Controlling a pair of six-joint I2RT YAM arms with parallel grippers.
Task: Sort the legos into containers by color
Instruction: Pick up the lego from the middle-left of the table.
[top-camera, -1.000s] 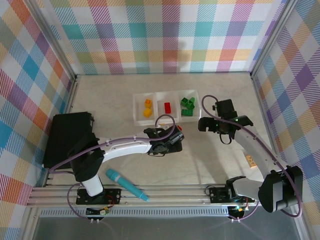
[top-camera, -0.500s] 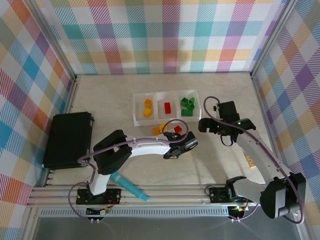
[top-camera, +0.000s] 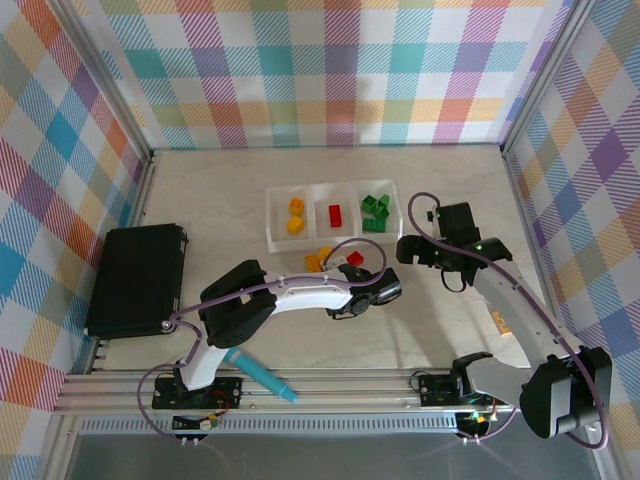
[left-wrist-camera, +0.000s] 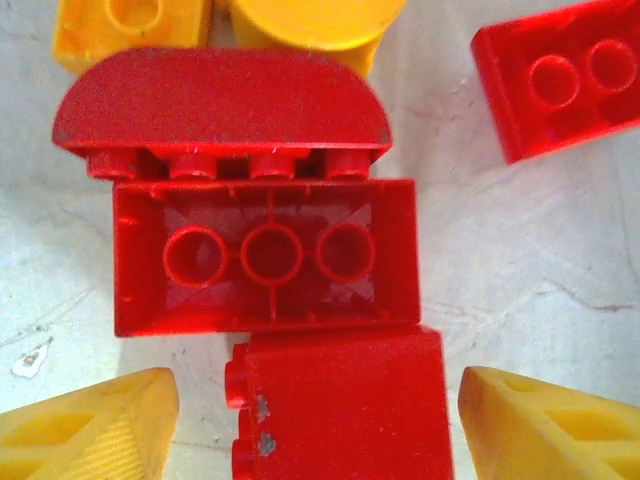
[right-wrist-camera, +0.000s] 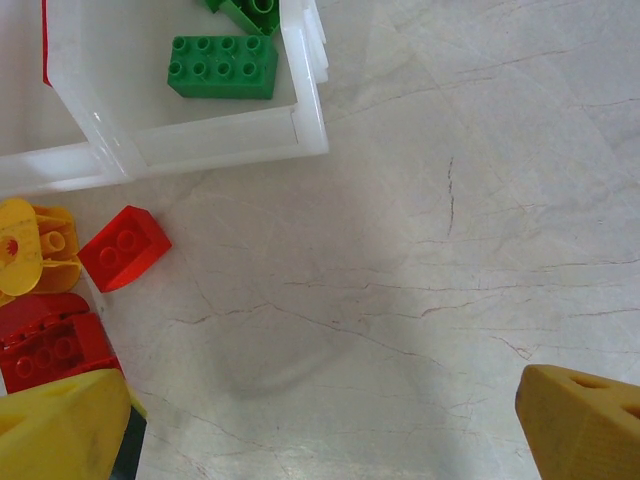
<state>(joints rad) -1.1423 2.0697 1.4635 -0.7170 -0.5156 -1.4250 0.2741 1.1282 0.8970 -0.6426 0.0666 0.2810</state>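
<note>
Legos (top-camera: 334, 214): the sorted ones sit in the tray, the loose ones lie on the table (top-camera: 230, 190) just in front of it.
Tray (top-camera: 312, 241): one, with three compartments joined in a row.
Left compartment: two orange bricks (top-camera: 296, 207).
Middle compartment: one red brick.
Right compartment: green bricks (top-camera: 375, 222), about four, packed too close to count for sure.
Loose pile: from the left wrist I count four red pieces (left-wrist-camera: 265, 255) and two yellow ones (left-wrist-camera: 130, 25). Three of the reds touch and one lies a little apart.
Left gripper (left-wrist-camera: 320, 430): low over the pile, fingers apart. One red piece sits between them with a gap on each side, and nothing is gripped.
Right gripper (right-wrist-camera: 320, 430): fingers spread wide over bare table beside the tray's corner.
Others: one black box (top-camera: 135, 278) at the left and one teal pen (top-camera: 255, 368) by the arm bases.
Changed: the left arm has swung off the black box and reached further right, uncovering a loose orange brick (top-camera: 318, 260). Its fingers have drawn closer. The right arm has barely shifted.
</note>
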